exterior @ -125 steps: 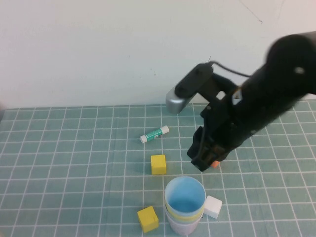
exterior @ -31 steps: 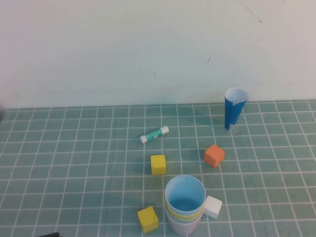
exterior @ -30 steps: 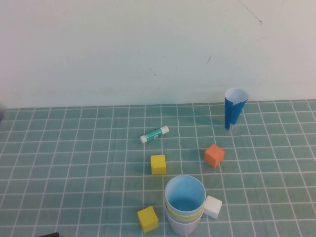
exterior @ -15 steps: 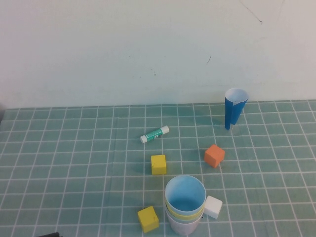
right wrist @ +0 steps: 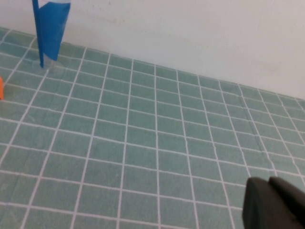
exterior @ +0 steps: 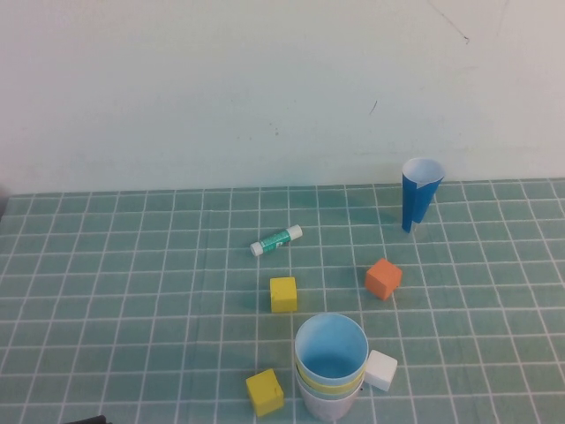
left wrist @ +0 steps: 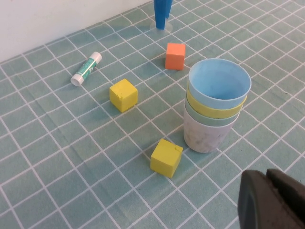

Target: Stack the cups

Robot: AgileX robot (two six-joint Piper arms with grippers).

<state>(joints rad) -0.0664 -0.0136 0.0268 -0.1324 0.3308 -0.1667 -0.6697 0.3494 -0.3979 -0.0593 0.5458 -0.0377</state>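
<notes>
A nested stack of cups [exterior: 330, 367] stands near the front edge of the green gridded mat [exterior: 132, 291]: a light blue cup [left wrist: 219, 85] sits on top, a yellow cup [left wrist: 209, 108] rim shows under it, then a pale green cup [left wrist: 202, 119] rim, and a pale, pinkish cup [left wrist: 204, 137] at the base. Compared with about four seconds ago, the right arm that hung over the mat beside the stack has pulled away, uncovering an orange cube [exterior: 383, 277] and a dark blue paper cone [exterior: 418, 193] behind it; for the last second nothing has moved. With all four cups nested, the stacking looks finished. A white cube [exterior: 380, 370] touches the stack, two yellow cubes [exterior: 283, 293] lie nearby, and a glue stick [exterior: 275, 239] lies farther back. The left gripper [left wrist: 271, 200] shows only as a dark corner near the stack, and the right gripper [right wrist: 272, 205] likewise, well off to the side; both claws are shut and empty.
</notes>
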